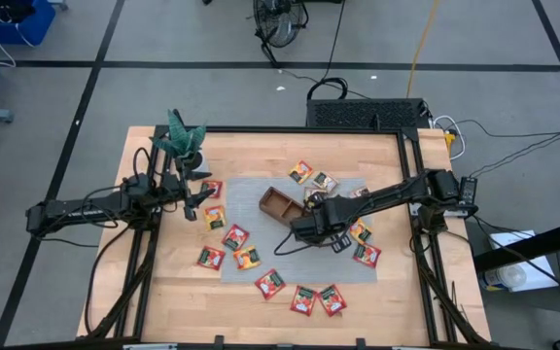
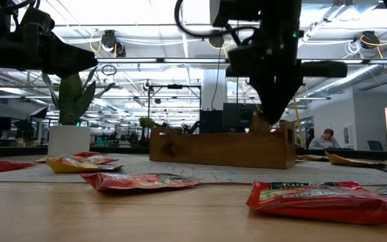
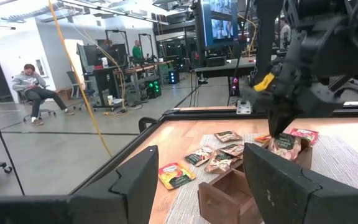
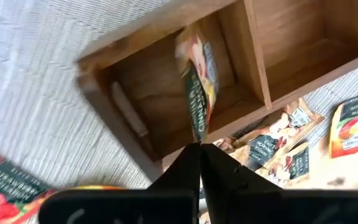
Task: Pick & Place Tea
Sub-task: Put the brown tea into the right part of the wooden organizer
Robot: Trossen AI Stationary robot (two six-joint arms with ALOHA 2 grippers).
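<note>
A brown wooden compartment tray (image 1: 278, 202) (image 2: 220, 148) (image 3: 229, 193) (image 4: 104, 68) lies on the grey mat. My right gripper (image 1: 299, 227) (image 2: 269, 117) (image 3: 278, 127) (image 4: 201, 149) hangs shut over the tray's end compartment. One tea sachet (image 4: 199, 87) (image 3: 284, 144) stands on edge in that compartment, right at the fingertips. I cannot tell whether they touch it. Several more tea sachets lie around the tray, such as a red one (image 1: 270, 284) (image 2: 140, 180). My left gripper (image 1: 202, 201) (image 3: 199, 155) waits open and empty at the mat's left side.
A potted plant (image 1: 185, 141) (image 2: 69, 121) stands at the table's back left corner. A black box (image 1: 367, 112) sits behind the table's far edge. People sit in the room beyond (image 3: 36, 87) (image 2: 324, 140).
</note>
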